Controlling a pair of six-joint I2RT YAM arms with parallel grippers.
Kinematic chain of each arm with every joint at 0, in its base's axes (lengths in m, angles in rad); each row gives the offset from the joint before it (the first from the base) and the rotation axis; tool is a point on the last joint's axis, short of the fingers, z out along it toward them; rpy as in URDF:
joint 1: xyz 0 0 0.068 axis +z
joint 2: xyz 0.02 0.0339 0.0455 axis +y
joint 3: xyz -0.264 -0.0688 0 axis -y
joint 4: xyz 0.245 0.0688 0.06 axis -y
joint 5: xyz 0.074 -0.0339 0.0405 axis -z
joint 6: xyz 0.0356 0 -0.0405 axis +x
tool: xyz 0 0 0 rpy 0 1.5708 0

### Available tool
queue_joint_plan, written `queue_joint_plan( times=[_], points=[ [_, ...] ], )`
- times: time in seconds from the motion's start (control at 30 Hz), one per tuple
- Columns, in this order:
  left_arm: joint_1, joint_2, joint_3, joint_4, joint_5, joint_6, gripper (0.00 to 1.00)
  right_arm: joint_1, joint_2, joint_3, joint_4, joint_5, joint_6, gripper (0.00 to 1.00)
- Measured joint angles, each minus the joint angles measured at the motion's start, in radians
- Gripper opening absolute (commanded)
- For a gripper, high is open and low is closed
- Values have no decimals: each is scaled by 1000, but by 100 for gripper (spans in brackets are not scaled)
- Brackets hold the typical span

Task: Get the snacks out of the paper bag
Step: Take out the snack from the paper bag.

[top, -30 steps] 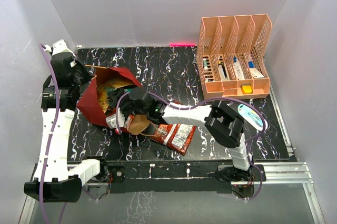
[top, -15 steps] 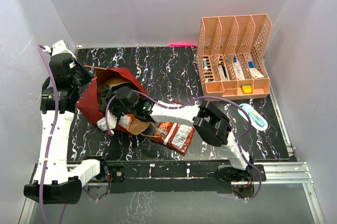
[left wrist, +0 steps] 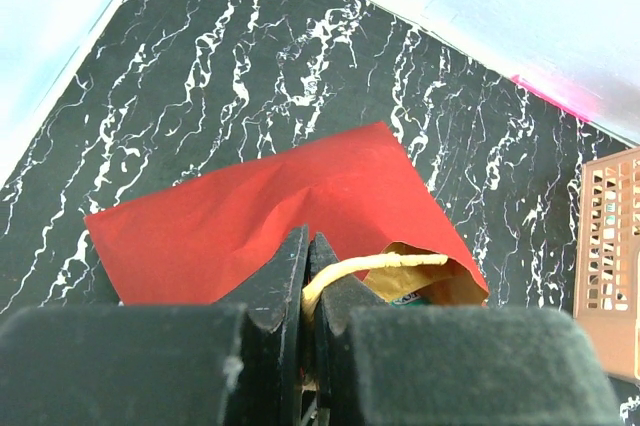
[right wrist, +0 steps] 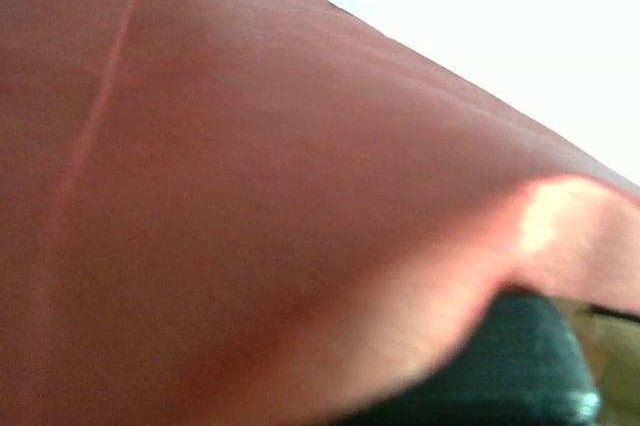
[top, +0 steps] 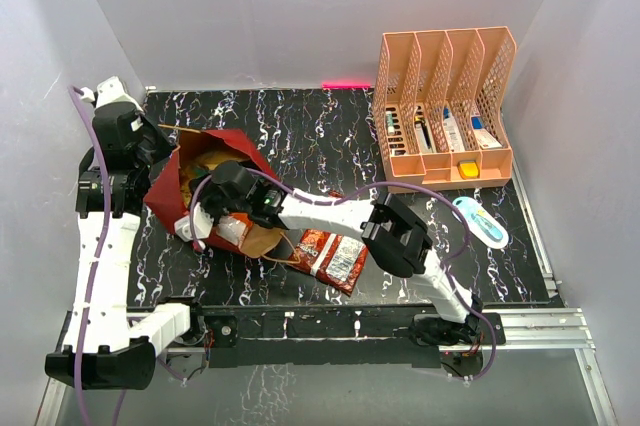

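The dark red paper bag [top: 168,201] lies on its side at the table's left, mouth toward the middle. My left gripper [left wrist: 307,241] is shut on its twisted handle [left wrist: 370,264] at the bag's upper rim. Snacks [top: 205,166] show in the kraft interior, one of them teal [left wrist: 405,296]. A red snack packet [top: 335,258] lies flat on the table outside the bag. My right gripper [top: 200,221] reaches into the bag mouth and is shut. A close red surface [right wrist: 250,196] fills the right wrist view and hides the jaws and whatever they hold.
A peach file organiser [top: 445,106] with pens and tubes stands at the back right. A white-and-blue oval packet [top: 480,218] lies near the right edge. A brownish flap or packet [top: 262,238] sits under the right forearm. Pale walls enclose the table.
My right arm has pushed leftward, deeper into the bag mouth, and its gripper has closed. The left gripper stays on the handle. The red packet on the table has not moved.
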Motion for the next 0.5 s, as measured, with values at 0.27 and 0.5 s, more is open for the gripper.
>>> queue_joint_plan(
  times=[0.27, 0.5],
  points=[
    [0, -14, 0, 0, -53, -3, 0, -19, -115, -64, 64, -22, 220, 8],
    [0, -13, 1, 0, -109, -6, 0, -26, -236, -64, 58, 5, 381, 8]
  ],
)
